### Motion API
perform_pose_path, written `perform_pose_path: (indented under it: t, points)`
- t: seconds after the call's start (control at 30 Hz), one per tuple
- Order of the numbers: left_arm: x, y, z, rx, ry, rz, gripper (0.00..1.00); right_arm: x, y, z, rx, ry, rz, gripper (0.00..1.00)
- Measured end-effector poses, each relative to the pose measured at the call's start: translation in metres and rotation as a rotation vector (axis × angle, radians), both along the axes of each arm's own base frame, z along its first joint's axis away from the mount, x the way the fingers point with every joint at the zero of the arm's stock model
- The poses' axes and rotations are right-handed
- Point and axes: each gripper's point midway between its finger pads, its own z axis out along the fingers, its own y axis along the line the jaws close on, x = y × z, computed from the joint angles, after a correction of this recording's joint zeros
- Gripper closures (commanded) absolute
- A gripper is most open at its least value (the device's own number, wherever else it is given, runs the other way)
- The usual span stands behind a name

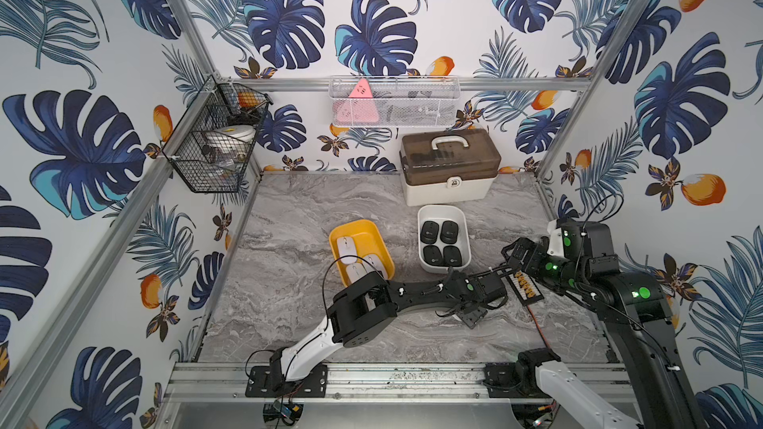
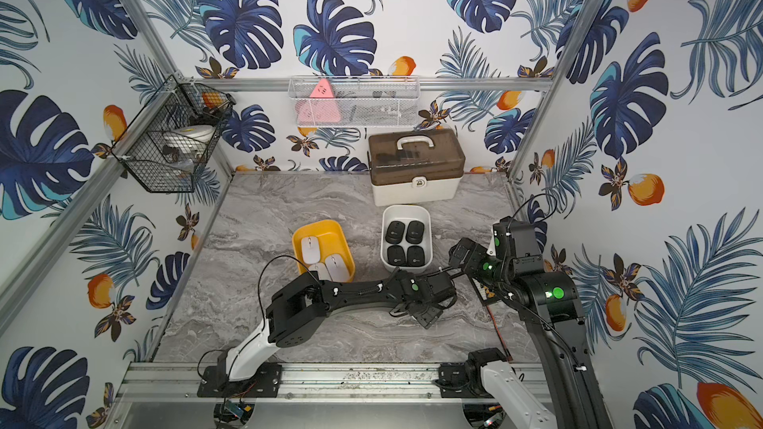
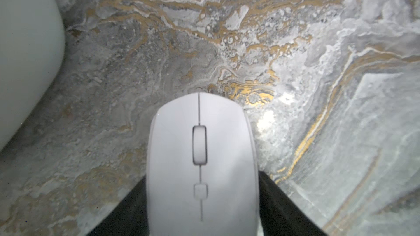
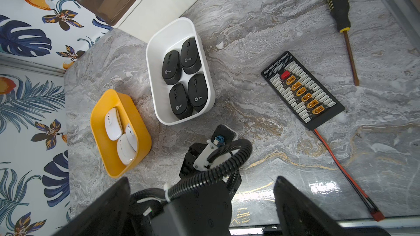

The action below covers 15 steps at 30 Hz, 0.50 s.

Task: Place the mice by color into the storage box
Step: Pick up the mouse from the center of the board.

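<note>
A white mouse [image 3: 202, 155] lies on the marble table, and my left gripper [image 3: 202, 178] is shut on it, a black finger [image 3: 279, 205] pressed against each side. In both top views the left gripper [image 1: 468, 315] [image 2: 425, 313] sits low in front of the white box [image 1: 441, 209] and hides this mouse. That white box holds several black mice [image 1: 439, 243] [image 4: 181, 76]. The yellow box [image 1: 359, 226] to its left holds three white mice [image 1: 344, 246] [image 4: 113, 123]. My right gripper [image 1: 514, 255] [image 4: 202, 200] hangs open and empty above the left wrist.
A white case with a brown lid [image 1: 450, 167] stands behind the boxes. A black connector board [image 4: 302, 91] with red wires and a screwdriver [image 4: 341, 19] lie at the right. The white box's wall [image 3: 27, 53] is close beside the held mouse. Wire baskets hang on the walls.
</note>
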Motion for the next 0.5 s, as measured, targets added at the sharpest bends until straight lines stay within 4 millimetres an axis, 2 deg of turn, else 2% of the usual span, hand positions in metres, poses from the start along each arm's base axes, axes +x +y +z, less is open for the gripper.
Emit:
perform_pose_path:
  t: [0.13, 0.3, 0.5]
  points:
    - [-0.002, 0.005, 0.002, 0.003, 0.001, 0.001, 0.39, 0.001, 0.0, -0.006, -0.003, 0.019, 0.0, 0.0]
    - [-0.012, 0.029, 0.015, 0.037, 0.028, 0.022, 0.41, 0.001, 0.003, -0.005, 0.009, 0.021, 0.012, 0.0]
    - [-0.023, 0.044, 0.081, -0.087, 0.048, 0.095, 0.43, 0.011, 0.021, 0.015, 0.073, -0.054, 0.091, 0.0]
